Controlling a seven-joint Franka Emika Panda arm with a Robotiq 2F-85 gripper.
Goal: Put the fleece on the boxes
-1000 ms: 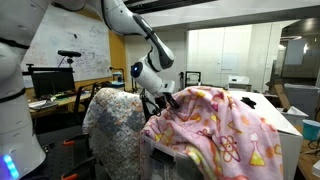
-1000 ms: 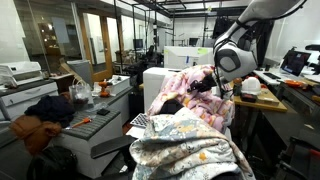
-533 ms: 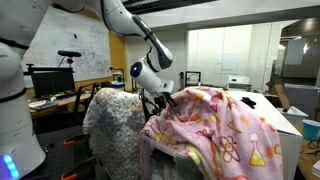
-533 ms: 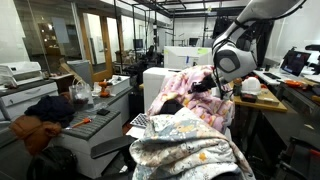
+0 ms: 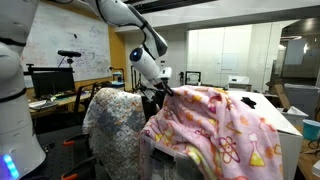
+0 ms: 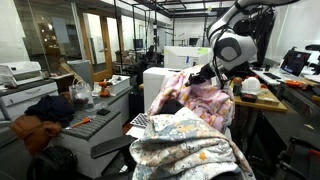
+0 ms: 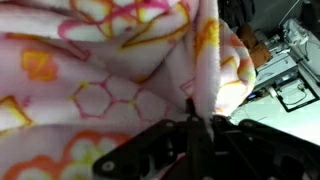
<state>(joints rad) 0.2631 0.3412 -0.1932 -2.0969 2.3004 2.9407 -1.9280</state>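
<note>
A cluttered lab-office: a whiteboard (image 5: pixel 75 45) fills the upper left in an exterior view, with a monitor (image 5: pixel 50 80) on the desk beneath it. A printer (image 6: pixel 20 72) sits at the left edge in an exterior view, above a brown jacket (image 6: pixel 30 130). The pink fleece (image 5: pixel 225 125) lies draped over a bulky stack at centre right, just beside a chair under a pale patterned cloth (image 5: pixel 115 125). The gripper (image 7: pixel 200 135) pinches 1 fold of the fleece between its dark fingers, at the bottom of the wrist view. Compared with 1 second ago, the arm (image 6: pixel 235 45) stands higher in the frame and the held edge is lifted. The boxes are partly covered by the fleece, so their contents cannot be told.
</note>
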